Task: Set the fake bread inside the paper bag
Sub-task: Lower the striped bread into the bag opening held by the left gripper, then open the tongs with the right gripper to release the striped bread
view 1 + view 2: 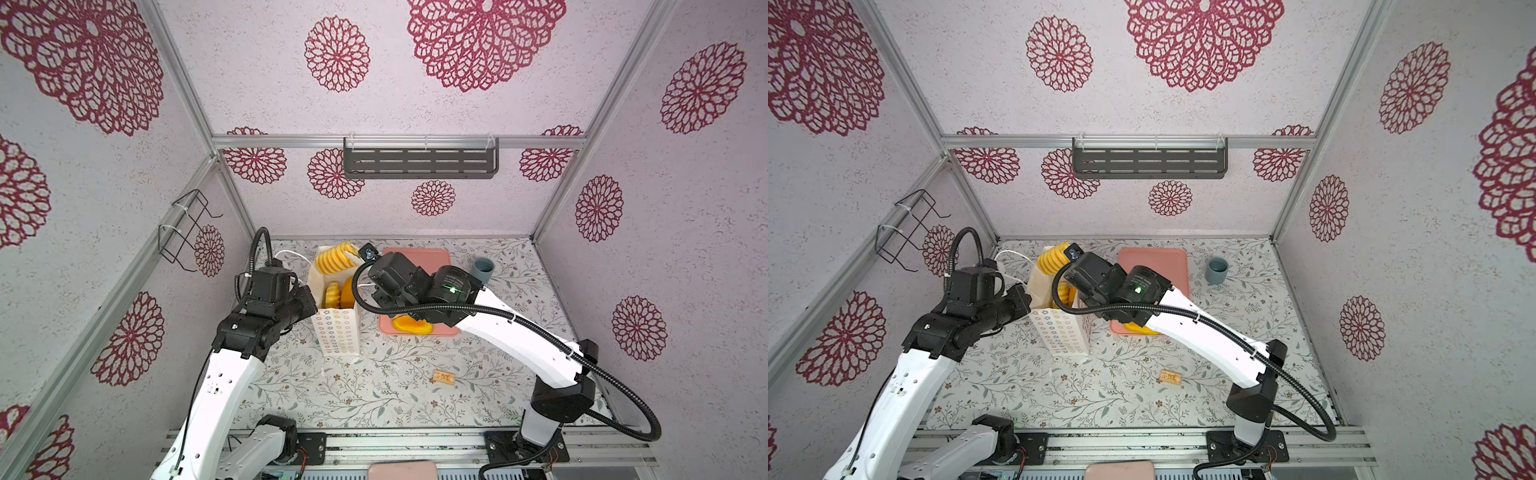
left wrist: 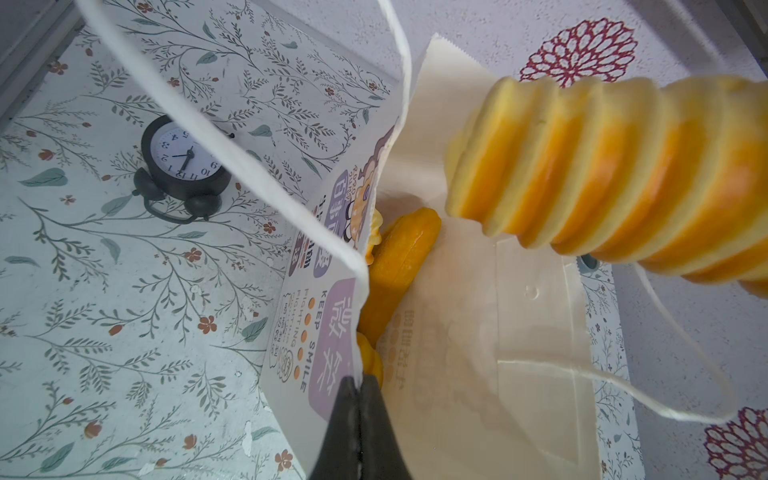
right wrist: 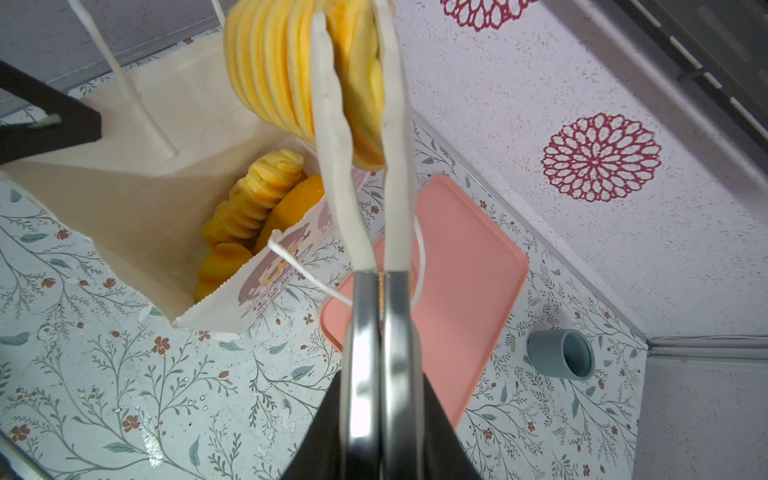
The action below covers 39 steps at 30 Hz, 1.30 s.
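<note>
Far to the left, a small round black alarm clock (image 2: pixel 185 166) stands on the floral-printed tabletop (image 1: pixel 374 399). Only the left wrist view shows it; in both top views the left arm covers it.

Next comes the left gripper (image 2: pixel 358 380). Its dark jaws are pressed together on the rim of the tall cream-white paper bag (image 1: pixel 336 332), pinching the printed left panel so the mouth stands open. Inside the bag lie several golden-orange toy pastries (image 3: pixel 257 195), a ridged one leaning on a smooth oval. How many lie beneath them I cannot tell.

Above the mouth, not yet inside, hangs a ridged golden-yellow toy loaf (image 2: pixel 602 174). The long white fingers (image 3: pixel 336 145) of the right gripper (image 3: pixel 351 25) are closed on it near one end.

The loaf looks light and slightly soft, probably foam. Its ridges should resist slipping, and a hold across the narrow thickness suits it. The bag is thin paper, likely to crumple or tip, so the rim seems a sensible place to steady it.

Further right, a flat coral-pink tray (image 1: pixel 432 257) carries one more glossy orange pastry (image 1: pixel 411 325), half covered by the right arm. Nearer the front lies a tiny tan block (image 1: pixel 444 377), too small to read, and furthest right stands a small grey-blue cup (image 1: pixel 482 268).
</note>
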{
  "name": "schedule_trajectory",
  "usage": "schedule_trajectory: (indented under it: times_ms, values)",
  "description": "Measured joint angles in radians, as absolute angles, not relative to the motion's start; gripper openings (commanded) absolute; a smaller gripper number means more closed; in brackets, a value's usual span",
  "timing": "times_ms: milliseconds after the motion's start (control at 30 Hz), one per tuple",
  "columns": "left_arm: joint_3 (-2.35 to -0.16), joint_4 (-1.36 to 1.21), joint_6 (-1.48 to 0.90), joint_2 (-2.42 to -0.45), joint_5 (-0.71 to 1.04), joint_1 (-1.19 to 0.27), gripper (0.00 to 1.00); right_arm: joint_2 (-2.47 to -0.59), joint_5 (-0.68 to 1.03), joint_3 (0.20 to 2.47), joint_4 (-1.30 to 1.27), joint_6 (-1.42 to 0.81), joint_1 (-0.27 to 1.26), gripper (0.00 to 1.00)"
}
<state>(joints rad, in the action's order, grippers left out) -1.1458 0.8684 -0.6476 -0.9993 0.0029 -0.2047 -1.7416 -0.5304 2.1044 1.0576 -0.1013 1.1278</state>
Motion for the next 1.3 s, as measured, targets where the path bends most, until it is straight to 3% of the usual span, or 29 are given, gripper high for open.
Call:
schedule_trajectory:
  times_ms: [367,733,1100,1300]
  values:
    - [-1.146,0.868,-0.648,-0.999,0.009,-0.205,0.03,-1.728,-0.511,2.1,1.077,-0.092,1.141,0.17]
    - [-1.146,0.868,-0.648,-1.0,0.01,-0.205,0.03,-1.76,-0.49,2.1,1.064,-0.079,1.144,0.5]
    - [-1.146,0.866,-0.648,-1.0,0.014,-0.205,0.03,-1.735,-0.438,2.069,0.971,-0.102,1.116,0.5]
    - [-1.146,0.865,-0.648,-1.001,0.014,-0.205,0.05,-1.557,-0.316,1.883,0.895,-0.179,0.952,0.49]
